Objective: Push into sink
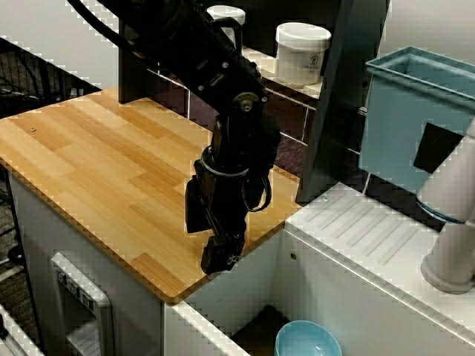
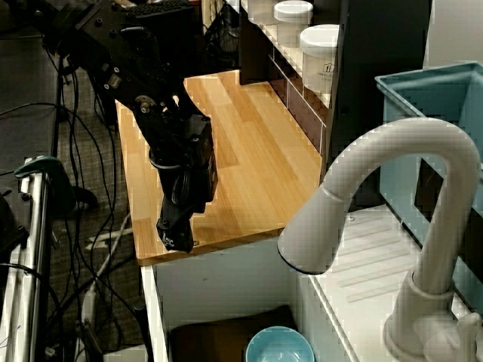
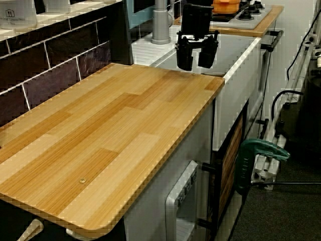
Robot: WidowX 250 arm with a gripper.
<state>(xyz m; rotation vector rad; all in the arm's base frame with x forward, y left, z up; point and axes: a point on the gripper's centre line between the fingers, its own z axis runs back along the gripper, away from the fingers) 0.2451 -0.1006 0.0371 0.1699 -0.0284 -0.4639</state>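
Observation:
My black gripper (image 1: pixel 220 256) hangs low over the wooden counter (image 1: pixel 111 163), at its corner next to the sink (image 1: pixel 237 289). In the side view the gripper (image 3: pixel 195 63) points down with a narrow gap between its fingers (image 3: pixel 184 55) and nothing between them. The sink is a deep white-walled basin with a dark brown floor (image 2: pixel 211 335). A light blue bowl (image 1: pixel 308 341) sits upright on that floor, below and right of the gripper (image 2: pixel 175 235). The bowl (image 2: pixel 279 348) is apart from the gripper.
A white ribbed drainboard (image 1: pixel 371 230) lies right of the sink, with a white faucet (image 2: pixel 392 188) arching over the basin. A tall teal tub (image 1: pixel 408 119) stands behind it. White jars (image 1: pixel 302 52) sit on a shelf above dark tiles. A stove (image 3: pixel 241 12) is far off.

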